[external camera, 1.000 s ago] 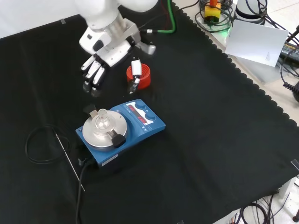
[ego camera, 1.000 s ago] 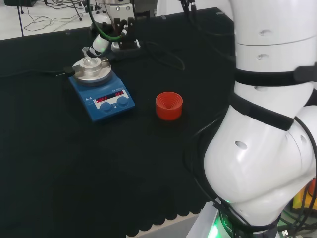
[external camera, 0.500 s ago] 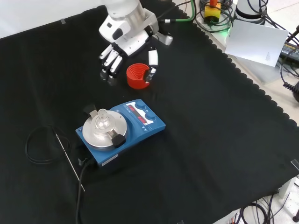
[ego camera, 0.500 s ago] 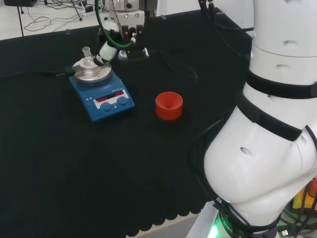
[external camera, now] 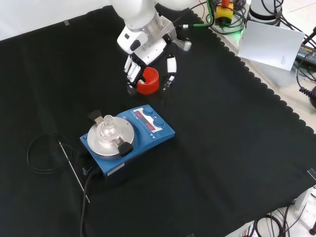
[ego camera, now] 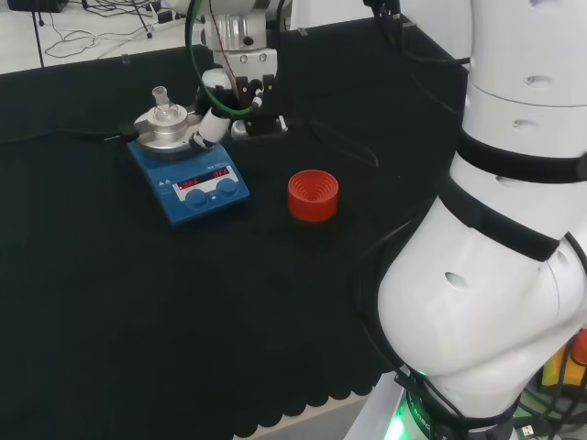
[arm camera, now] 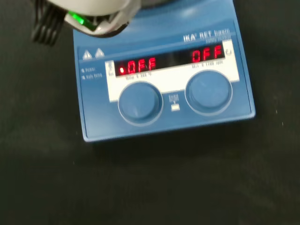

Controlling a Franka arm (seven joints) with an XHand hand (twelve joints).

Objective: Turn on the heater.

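Note:
The heater [external camera: 148, 134] is a blue hotplate with a round silver top, two blue knobs and two lit red displays on its front panel. A small clear flask [external camera: 107, 128] stands on the plate. In the wrist view the heater's panel [arm camera: 164, 89] is close, with both knobs [arm camera: 139, 102] facing the camera. My hand [external camera: 146, 43] hangs above the cloth, behind the heater in the front view, fingers [external camera: 132, 70] straight and pointing down, holding nothing. In the head view the hand [ego camera: 234, 87] is just right of the silver plate on the heater [ego camera: 188, 179].
A red ribbed ring [external camera: 148, 83] stands on the cloth under the hand, between fingers and thumb in the front view; it sits right of the heater in the head view [ego camera: 313, 194]. A black cable loop [external camera: 47, 153] and thin metal probe [external camera: 74, 170] lie left of the heater.
The hand has travelled right in the front view, from left of the red ring to over it, and nearer the heater in the head view. The heater has not moved.

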